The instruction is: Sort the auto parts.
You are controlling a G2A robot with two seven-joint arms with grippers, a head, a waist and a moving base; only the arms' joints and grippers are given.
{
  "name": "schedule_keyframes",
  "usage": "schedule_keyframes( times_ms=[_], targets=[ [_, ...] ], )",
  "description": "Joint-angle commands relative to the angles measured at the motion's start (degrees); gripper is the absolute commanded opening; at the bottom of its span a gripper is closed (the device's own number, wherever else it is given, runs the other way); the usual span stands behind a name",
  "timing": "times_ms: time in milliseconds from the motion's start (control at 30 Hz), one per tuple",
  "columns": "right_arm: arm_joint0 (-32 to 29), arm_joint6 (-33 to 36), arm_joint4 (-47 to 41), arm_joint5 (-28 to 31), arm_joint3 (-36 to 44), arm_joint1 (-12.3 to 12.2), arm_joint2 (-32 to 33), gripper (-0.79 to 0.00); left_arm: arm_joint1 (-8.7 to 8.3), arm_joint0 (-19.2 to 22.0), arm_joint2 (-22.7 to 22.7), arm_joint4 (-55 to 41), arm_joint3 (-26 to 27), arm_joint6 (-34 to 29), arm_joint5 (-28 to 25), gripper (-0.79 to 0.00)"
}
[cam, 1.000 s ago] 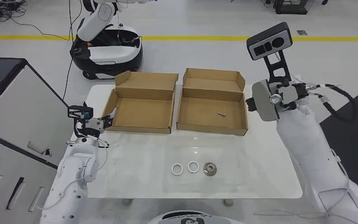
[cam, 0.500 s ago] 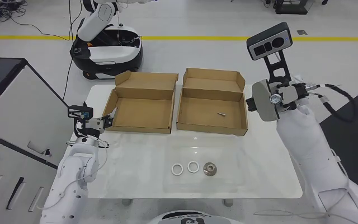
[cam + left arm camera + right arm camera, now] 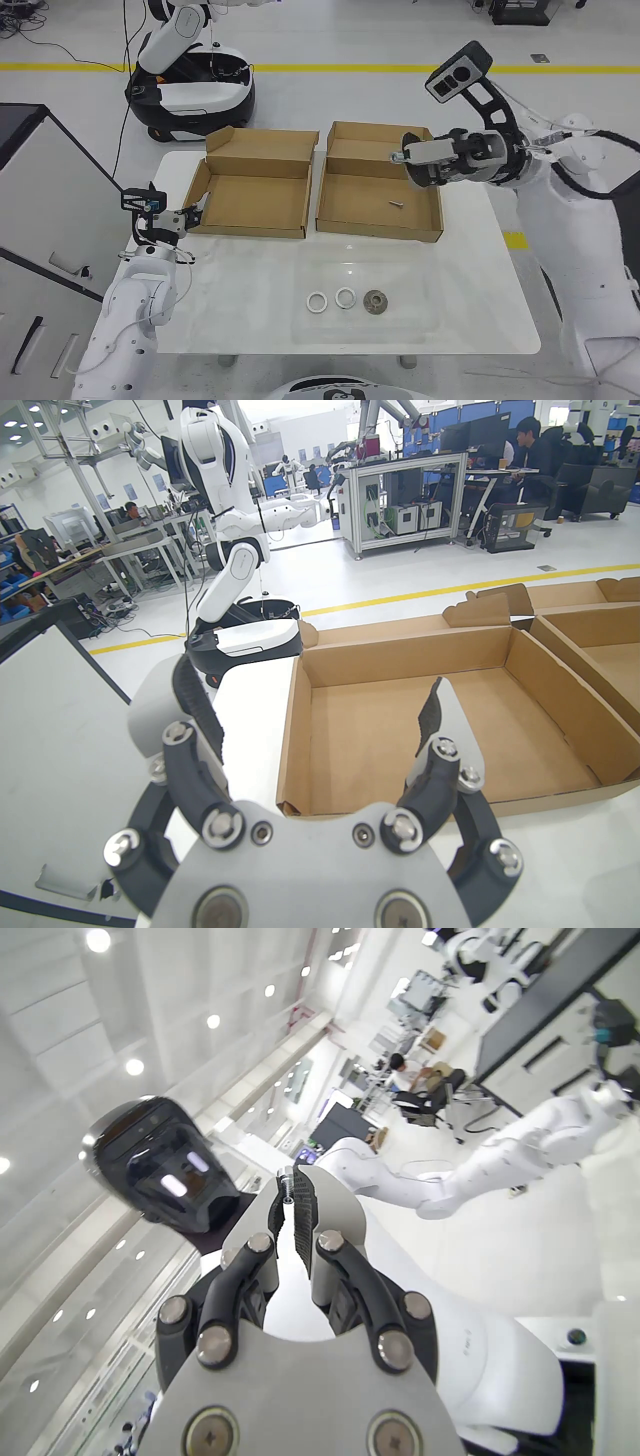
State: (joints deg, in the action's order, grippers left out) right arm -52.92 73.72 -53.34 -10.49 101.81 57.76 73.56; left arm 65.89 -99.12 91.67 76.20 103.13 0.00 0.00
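Top view: left gripper point(image 3: 198, 212) is hovering centre left, jaws wide, empty, beside the left box point(image 3: 250, 200). Lower centre, white ring point(image 3: 317, 302), second ring point(image 3: 346, 297) and metal disc point(image 3: 376, 300) are lying. Upper right, right gripper point(image 3: 398, 157) is pinching a small bolt point(image 3: 286, 1184) over the right box point(image 3: 360, 200), where a screw point(image 3: 397, 204) is lying.

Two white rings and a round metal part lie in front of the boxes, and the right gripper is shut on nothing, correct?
Not quite. The right gripper is not empty: the right wrist view shows it shut on a small screw. The rest stands: two white rings and a round metal part lie in front of the boxes.
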Motion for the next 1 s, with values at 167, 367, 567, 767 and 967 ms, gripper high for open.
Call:
schedule_keyframes(
  times_ms=[167,367,567,767,967],
  targets=[
    [5.3,3.0,22.1,-10.4,-1.5,-1.8,-0.7,-0.785,0.0,0.0,0.0,0.0,0.0,0.0,0.0,0.0],
    [13.8,7.8,33.6,-11.9,-5.0,-2.1,-6.0,-0.785,0.0,0.0,0.0,0.0,0.0,0.0,0.0,0.0],
    [22.0,10.1,40.3,-10.0,-10.0,-1.5,-13.0,-0.785,0.0,0.0,0.0,0.0,0.0,0.0,0.0,0.0],
    [30.0,13.8,49.3,-6.3,-15.5,-0.4,-22.0,-0.785,0.0,0.0,0.0,0.0,0.0,0.0,0.0,0.0],
    [34.8,14.3,57.4,-3.1,-20.5,0.8,-31.9,-0.785,0.0,0.0,0.0,0.0,0.0,0.0,0.0,0.0]
  ],
)
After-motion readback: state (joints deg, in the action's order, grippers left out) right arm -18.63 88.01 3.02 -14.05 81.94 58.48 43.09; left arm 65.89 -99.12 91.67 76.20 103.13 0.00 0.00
